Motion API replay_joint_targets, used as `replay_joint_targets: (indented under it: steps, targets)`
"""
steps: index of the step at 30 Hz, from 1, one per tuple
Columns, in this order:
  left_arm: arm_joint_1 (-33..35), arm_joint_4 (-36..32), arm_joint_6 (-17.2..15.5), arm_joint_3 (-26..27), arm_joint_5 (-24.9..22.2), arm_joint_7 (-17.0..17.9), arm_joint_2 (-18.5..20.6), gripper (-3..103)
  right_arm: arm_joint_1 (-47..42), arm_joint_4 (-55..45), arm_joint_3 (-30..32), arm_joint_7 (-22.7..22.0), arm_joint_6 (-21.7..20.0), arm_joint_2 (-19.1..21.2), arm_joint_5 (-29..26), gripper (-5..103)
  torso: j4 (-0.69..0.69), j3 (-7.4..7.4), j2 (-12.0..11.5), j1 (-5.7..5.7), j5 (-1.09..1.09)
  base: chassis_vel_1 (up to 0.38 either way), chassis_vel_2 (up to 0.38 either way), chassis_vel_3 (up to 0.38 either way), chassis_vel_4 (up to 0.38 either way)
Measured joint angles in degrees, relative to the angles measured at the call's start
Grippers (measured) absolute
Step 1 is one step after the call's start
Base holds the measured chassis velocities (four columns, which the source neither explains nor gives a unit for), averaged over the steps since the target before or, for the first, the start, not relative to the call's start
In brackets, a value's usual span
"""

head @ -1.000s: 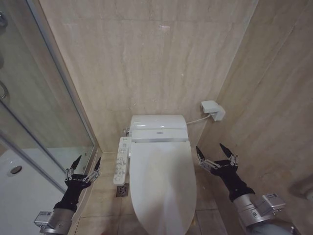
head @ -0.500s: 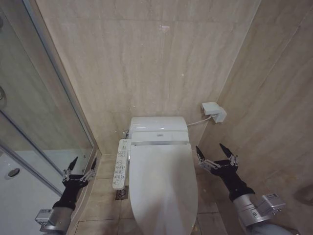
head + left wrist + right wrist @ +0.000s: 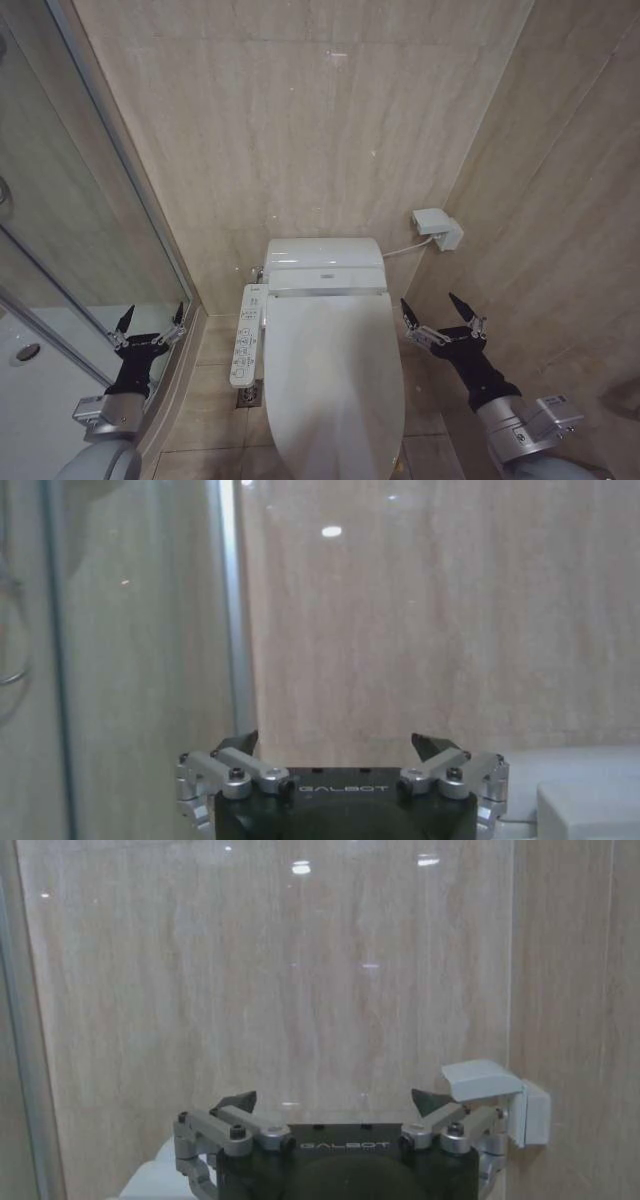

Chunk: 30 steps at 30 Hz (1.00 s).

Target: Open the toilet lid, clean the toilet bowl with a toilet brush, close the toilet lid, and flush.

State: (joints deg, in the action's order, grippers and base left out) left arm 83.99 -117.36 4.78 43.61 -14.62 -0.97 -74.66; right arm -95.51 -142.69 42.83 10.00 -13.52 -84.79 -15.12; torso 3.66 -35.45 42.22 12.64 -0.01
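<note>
Toilet lid (image 3: 335, 370) lies shut over the toilet bowl (image 3: 325, 262), centred against the tiled back wall, with the button panel (image 3: 247, 334) along its left side. I see my left gripper (image 3: 152, 322) released, fingers spread, raised by the glass shower door (image 3: 70, 250), well apart from the lid. My right gripper (image 3: 437, 309) hovers released just beside the lid's right edge, below the wall box (image 3: 437, 228).

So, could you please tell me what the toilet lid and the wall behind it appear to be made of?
The toilet lid looks like glossy white plastic: smooth, moulded, with a soft sheen. The wall seems to be polished beige stone or stone-look tile: faint veining, grout lines and bright light reflections. Which of the two cannot be told.
</note>
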Motion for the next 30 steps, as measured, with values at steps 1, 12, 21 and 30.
replay_joint_targets:
  steps: [1, 12, 21, 30]
  targets:
    - [-0.5, 0.5, 0.1, 0.0, -0.1, -0.5, 0.5, 100, 0.0, 0.0, 0.0, 0.0, 0.0, 0.0, 0.0, 100, 0.00, 0.00, 0.0, 0.00, 0.00, 0.000, 0.000, 0.000, 0.000]
    - [-8.6, 13.6, 3.6, -0.6, -5.7, -5.1, 8.6, 100, 0.0, 0.0, 0.0, 0.0, 0.0, 0.0, 0.0, 100, 0.01, 0.00, 0.0, 0.01, 0.00, 0.000, 0.000, 0.000, 0.000]
    - [-13.8, 22.7, 5.2, -3.2, -8.3, -6.9, 11.1, 76, 0.0, 0.0, 0.0, 0.0, 0.0, 0.0, 0.0, 100, -0.01, 0.00, 0.0, 0.01, 0.00, 0.000, 0.000, 0.000, 0.000]
    - [-24.9, 35.1, 11.2, -9.9, -10.0, -11.4, 15.0, 49, 0.0, 0.0, 0.0, 0.0, 0.0, 0.0, 0.0, 100, 0.02, 0.00, 0.0, 0.01, 0.01, 0.000, 0.000, 0.000, 0.000]
